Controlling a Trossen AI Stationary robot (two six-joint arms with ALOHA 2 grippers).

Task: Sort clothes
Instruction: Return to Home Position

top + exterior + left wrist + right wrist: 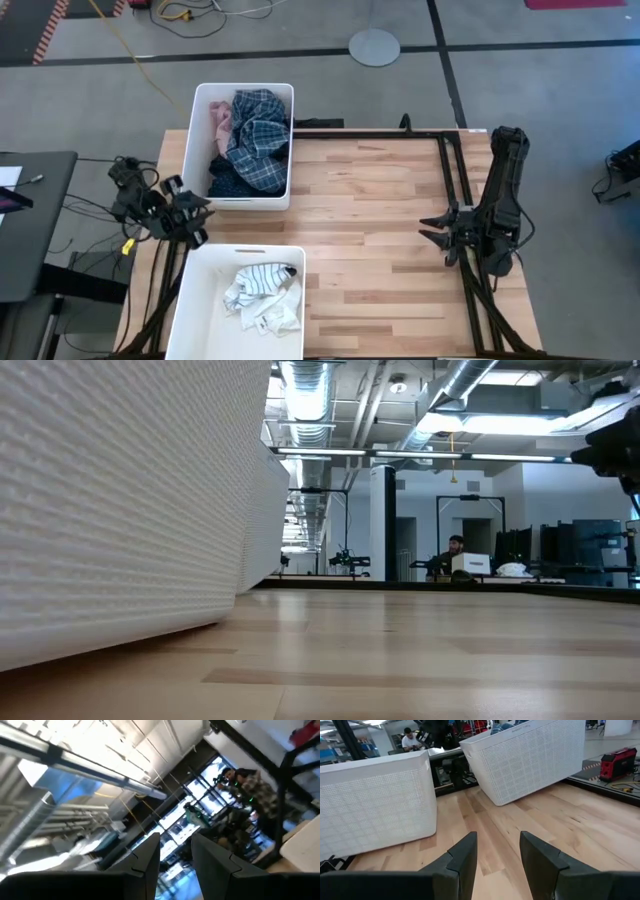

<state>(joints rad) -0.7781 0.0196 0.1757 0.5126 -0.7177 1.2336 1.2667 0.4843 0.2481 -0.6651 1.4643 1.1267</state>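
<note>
Hovering off the left edge of the tabletop [380,200], the left end effector [197,215] sits between the two white bins, and its wrist view looks up at ceiling pipes and the room beyond. Its two dark fingers [147,860] stand a narrow gap apart, with nothing between them. Over on the right side, the right end effector [432,232] hangs above the bare wood, well apart from both bins. Its fingers [462,857] are a bit wider apart and empty too, pointing across the planks toward the bins.

Now the clothes, and every piece is in a bin! The far bin [250,203] at the tabletop's far-left corner holds the pink shirt [218,125] against its left wall. The blue plaid shirt [260,135] is heaped just beside it, touching, and a dark navy piece [225,182] is tucked at the near end. The near bin [190,300] at the near-left corner holds the light clothes: a striped piece [262,275] lying on a crumpled white piece [270,312].

Across the room in the low view, a person [455,550] sits at a far bench.
</note>
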